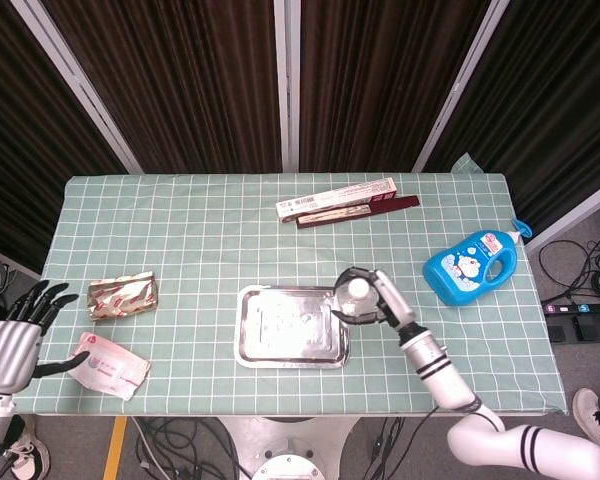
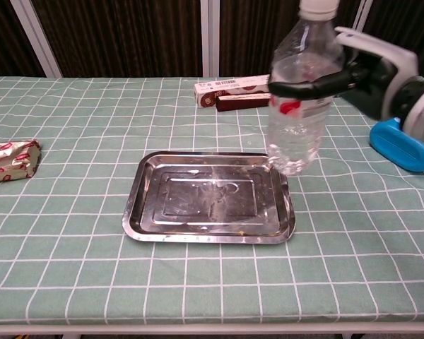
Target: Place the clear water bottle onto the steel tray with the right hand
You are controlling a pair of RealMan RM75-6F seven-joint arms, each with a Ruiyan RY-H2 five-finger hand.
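My right hand (image 2: 364,70) (image 1: 378,299) grips the clear water bottle (image 2: 301,92) (image 1: 357,294) around its middle, upright, with its base by the right rim of the steel tray (image 2: 162,222) (image 1: 255,345). In the chest view the bottle's bottom overlaps the tray's back right corner; whether it rests there or hovers is unclear. The bottle has a white cap and a red-and-white label. My left hand (image 1: 15,335) hangs open off the table's left front corner, seen only in the head view.
A blue detergent jug (image 1: 472,264) (image 2: 403,145) lies to the right. Long flat boxes (image 1: 345,201) (image 2: 261,90) lie at the back. A foil packet (image 1: 123,296) (image 2: 10,159) and a white-pink pouch (image 1: 108,364) sit at the left.
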